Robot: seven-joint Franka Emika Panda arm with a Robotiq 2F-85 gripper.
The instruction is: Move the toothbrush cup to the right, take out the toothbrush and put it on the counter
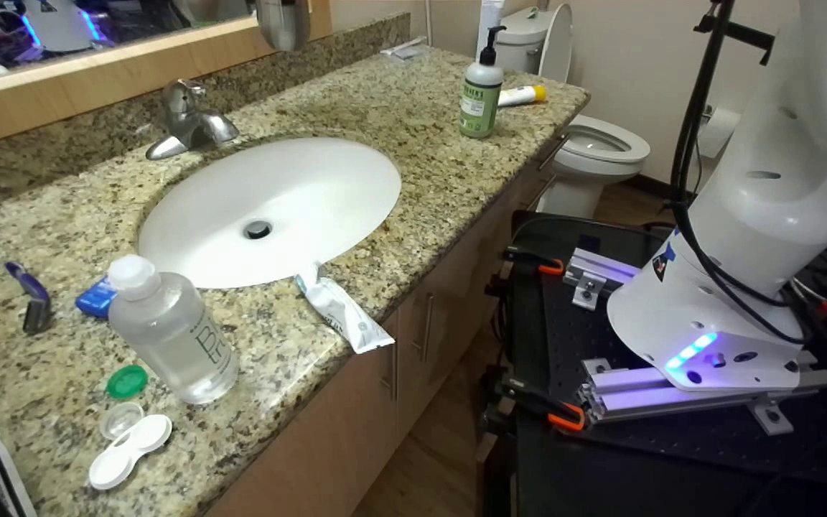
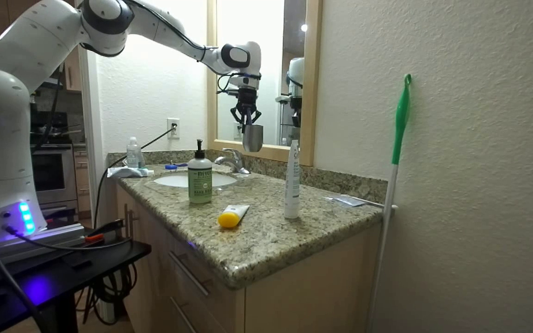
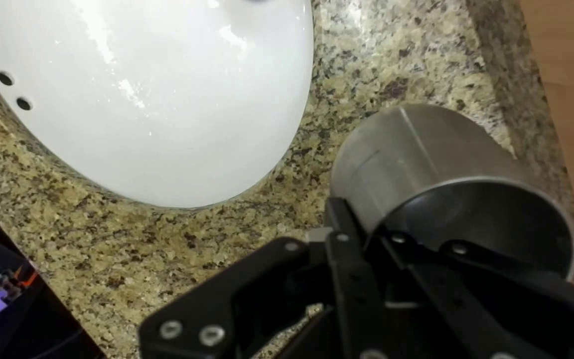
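The grey metal toothbrush cup (image 2: 253,138) hangs in the air near the mirror, above the counter (image 2: 266,240). Its lower part shows at the top of an exterior view (image 1: 283,25). My gripper (image 2: 247,122) is shut on the cup's rim, one finger outside the wall and one inside. In the wrist view, the fingers (image 3: 361,228) pinch the wall of the cup (image 3: 416,154); the visible interior shows no brush, but the fingers hide part of it. A thin pale stick, possibly the toothbrush (image 1: 400,46), lies at the counter's far end by a clear packet; I cannot tell for sure.
The faucet (image 1: 187,122) and sink (image 1: 327,187) lie below the cup. A green soap bottle (image 2: 200,180), a yellow-capped tube (image 2: 233,216) and an upright white tube (image 2: 292,185) stand or lie nearby. A water bottle (image 1: 176,337), razor (image 1: 29,298) and toothpaste tube (image 1: 342,309) are beyond the sink.
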